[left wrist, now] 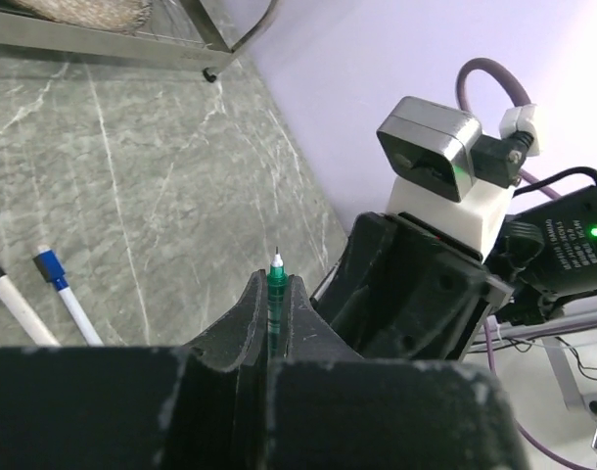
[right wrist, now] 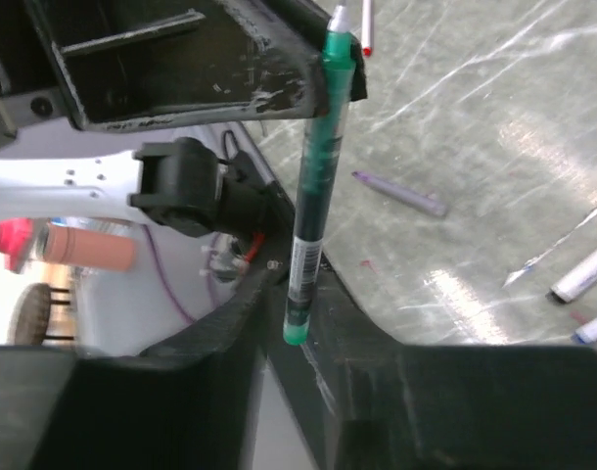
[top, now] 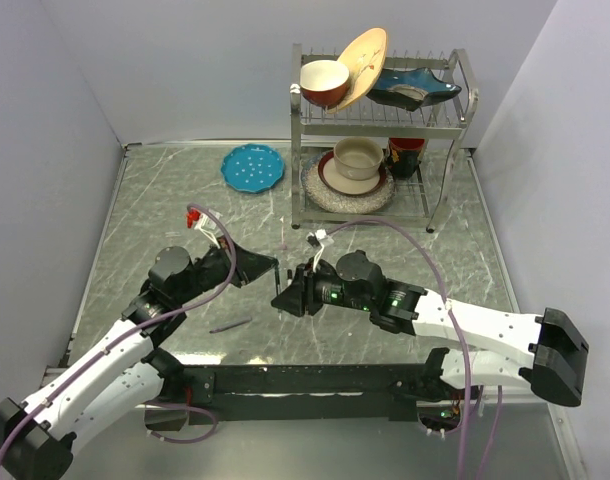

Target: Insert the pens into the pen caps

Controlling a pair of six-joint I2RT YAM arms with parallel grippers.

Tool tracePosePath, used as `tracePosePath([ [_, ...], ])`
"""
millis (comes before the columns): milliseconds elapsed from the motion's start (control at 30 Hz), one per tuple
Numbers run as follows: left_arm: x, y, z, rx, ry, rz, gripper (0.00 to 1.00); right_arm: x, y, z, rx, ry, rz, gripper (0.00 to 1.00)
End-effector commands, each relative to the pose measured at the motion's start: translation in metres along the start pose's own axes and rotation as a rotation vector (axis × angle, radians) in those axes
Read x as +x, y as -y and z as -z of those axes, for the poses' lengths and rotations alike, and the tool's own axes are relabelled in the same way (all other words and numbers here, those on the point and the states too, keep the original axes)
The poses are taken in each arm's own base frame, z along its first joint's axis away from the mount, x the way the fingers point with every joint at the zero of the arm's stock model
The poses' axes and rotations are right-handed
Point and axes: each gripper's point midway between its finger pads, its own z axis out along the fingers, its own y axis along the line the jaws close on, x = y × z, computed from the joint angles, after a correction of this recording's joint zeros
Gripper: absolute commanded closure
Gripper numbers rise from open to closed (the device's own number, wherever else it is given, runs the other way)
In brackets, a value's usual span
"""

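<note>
The green pen doesn't look capped yet: the left gripper (left wrist: 276, 290) clamps its jaws on the green pen (right wrist: 314, 191) in front of the dish rack (top: 296, 170), the pen's back end between the jaws of the right gripper (right wrist: 297, 315), whether gripping I cannot tell.

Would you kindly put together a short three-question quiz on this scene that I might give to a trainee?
1. True or false: the left hand is open and empty.
2. The pen reaching from the left hand to the right hand is: A red, B dark green, C blue?
3. Where does the blue plate sit?
Key: 1 false, it is shut on the pen near its tip. 2 B. 3 On the table, left of the dish rack.
</note>
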Motion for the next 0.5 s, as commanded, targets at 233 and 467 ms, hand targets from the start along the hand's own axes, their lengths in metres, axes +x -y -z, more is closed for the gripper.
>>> tracePosePath([
  [233, -0.011, 0.014, -0.005, 0.025, 0.001, -0.024, 0.76, -0.028, -0.006, 0.011, -0.039, 0.165, -0.028, 1.00],
  [467, -0.063, -0.025, 0.001, -0.303, 0.191, -0.113, 0.30, -0.019, 0.014, 0.023, 0.051, 0.154, -0.047, 1.00],
])
